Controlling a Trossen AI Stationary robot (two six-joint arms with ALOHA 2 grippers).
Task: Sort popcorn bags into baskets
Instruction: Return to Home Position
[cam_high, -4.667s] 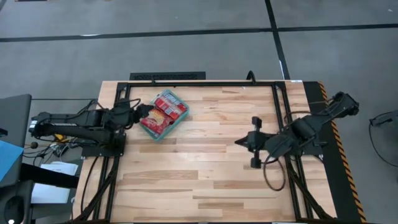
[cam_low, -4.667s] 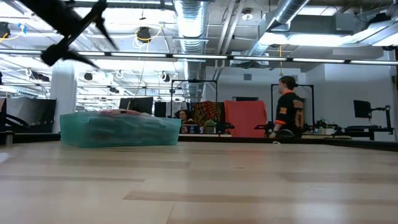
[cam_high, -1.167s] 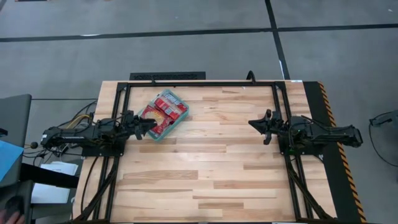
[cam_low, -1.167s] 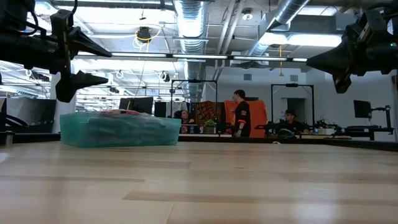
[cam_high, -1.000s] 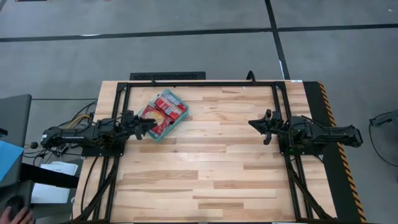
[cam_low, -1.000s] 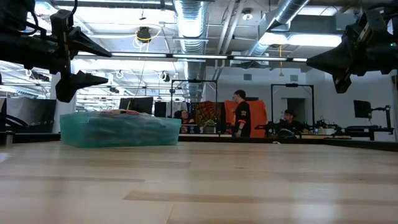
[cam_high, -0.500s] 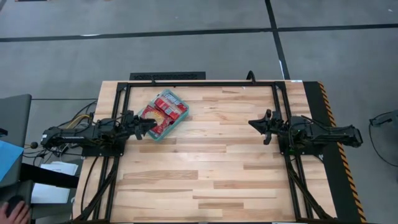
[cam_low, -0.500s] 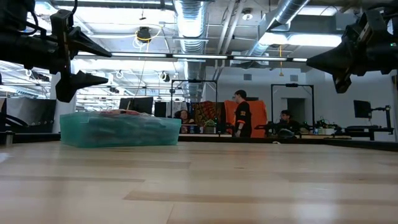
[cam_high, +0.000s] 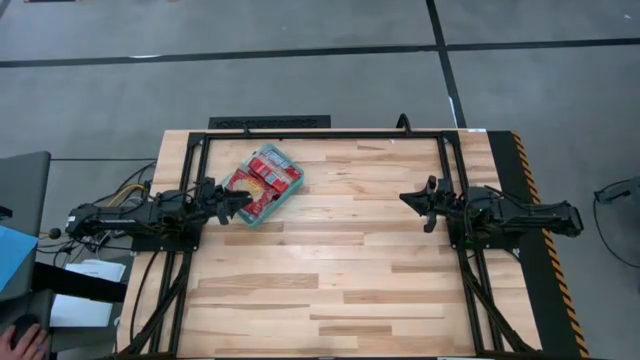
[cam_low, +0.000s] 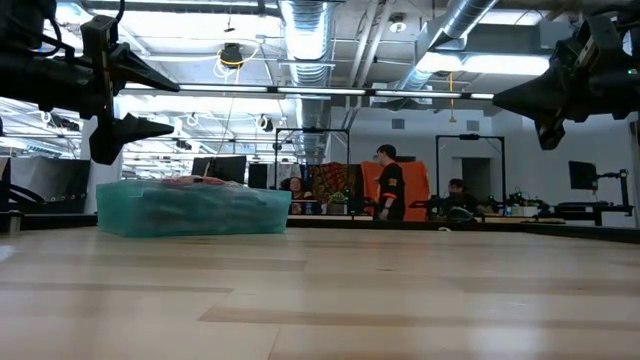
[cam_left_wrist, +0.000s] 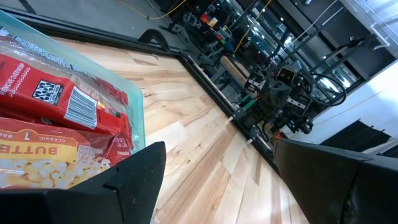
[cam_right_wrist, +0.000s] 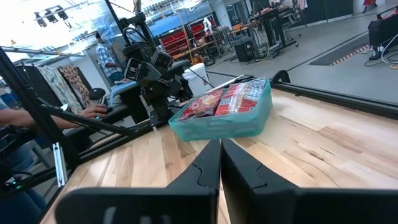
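Red bags lie piled in the teal tray, which you'll find at the upper left of the wooden surface in the high view. Your left hand hangs just beside the tray's lower-left edge, fingers spread wide and empty. Your right hand hangs at the surface's right side, well apart, fingers pressed together on nothing.

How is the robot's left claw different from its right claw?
The left gripper is open; the right gripper is shut. The left gripper hovers by the teal tray of popcorn bags; the right gripper is far from it, over bare table. Both are empty and off the table.
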